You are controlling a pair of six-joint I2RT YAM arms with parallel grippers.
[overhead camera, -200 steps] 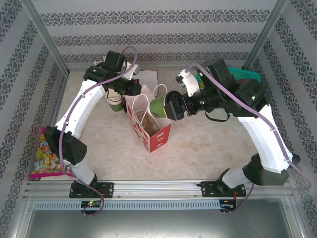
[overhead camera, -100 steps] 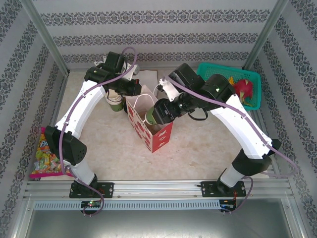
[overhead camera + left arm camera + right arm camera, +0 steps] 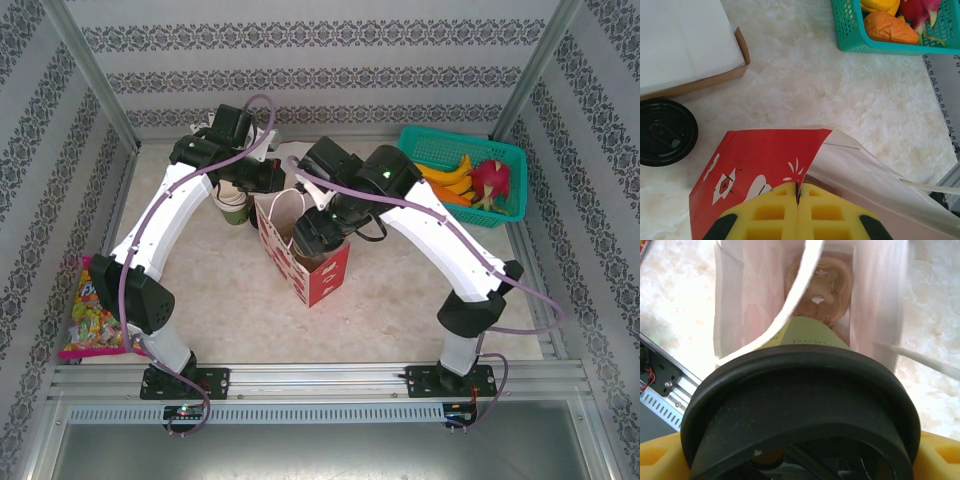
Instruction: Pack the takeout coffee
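Starting with the setting, the student asks: what surface and room are shown?

Tutor: A pale, marble-veined table (image 3: 400, 300), flat and matt, enclosed by walls (image 3: 320, 80) papered in grey ornamental stripes. Two bare metal posts (image 3: 98, 85) rise at the upper corners of the overhead view.

Student: And the materials and shapes?

Tutor: At centre frame is a red paper bag (image 3: 325, 280), box-shaped, white inside, printed with white motifs, with thin white loop handles. The left gripper (image 3: 797, 192) has its yellow, waffle-textured pads (image 3: 850, 222) pressed together on the bag's upper rim. The right gripper (image 3: 310, 235) stands wide around the takeout coffee (image 3: 800, 390), an olive-green paper cup under a round black plastic lid. The cup is held at the bag's open mouth, base pointing inward, with one handle draped across it. A tan rounded shape (image 3: 822, 285) lies on the bag's floor; what it is cannot be told. At upper right is a teal plastic lattice basket (image 3: 420, 135) of fruit. At the lower left edge is a crinkled, multicoloured sweet packet (image 3: 90, 310).

Student: Counts?

Tutor: Two arms, two grippers, one bag, one basket, one packet. There are two lidded cups: the held one, and a second cup (image 3: 233, 205) standing on the table just left of the bag, near a brown cardboard tray (image 3: 742, 50) lined with white paper.
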